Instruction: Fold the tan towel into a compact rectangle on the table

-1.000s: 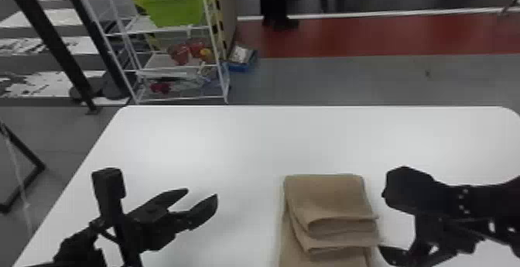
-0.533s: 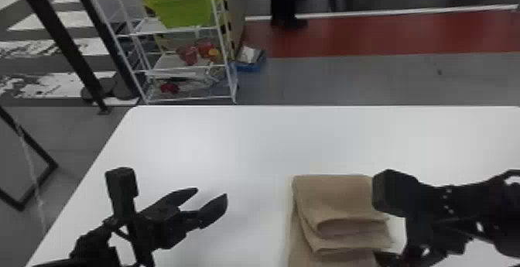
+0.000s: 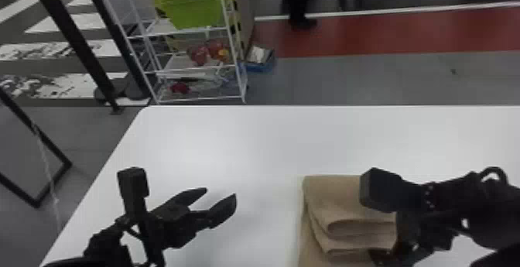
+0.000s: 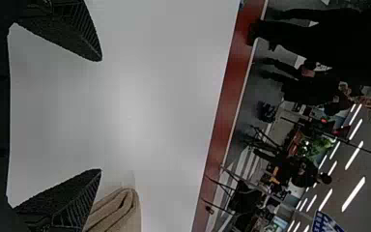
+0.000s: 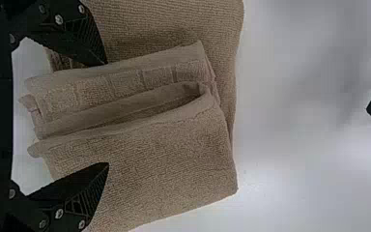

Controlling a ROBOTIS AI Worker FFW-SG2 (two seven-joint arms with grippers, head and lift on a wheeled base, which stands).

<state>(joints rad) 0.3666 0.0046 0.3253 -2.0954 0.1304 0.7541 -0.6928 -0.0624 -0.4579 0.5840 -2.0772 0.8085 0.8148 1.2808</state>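
Note:
The tan towel [image 3: 348,204] lies on the table's near part in the head view, its folded layers stacked over a flat part extending toward the near edge. My right gripper [image 3: 402,247] is at the stack's right side, partly hidden by its own arm. In the right wrist view, my right gripper [image 5: 107,114] has its fingers wide apart over the towel [image 5: 145,159], the loose fold edges between them. My left gripper [image 3: 221,192] stands open left of the towel, apart from it. In the left wrist view, a rolled-looking towel fold [image 4: 116,210] shows beside my left gripper [image 4: 101,115].
The white table [image 3: 247,142] has its back edge beyond both arms. Behind it on the floor stand a white wire shelf [image 3: 197,99] with a green bin [image 3: 193,9], a blue box [image 3: 261,67] and black posts [image 3: 73,41] at the left.
My right gripper has moved left, in over the towel's right side. The head view has swung a little, shifting table and towel rightward in it. My left gripper stays open beside the towel.

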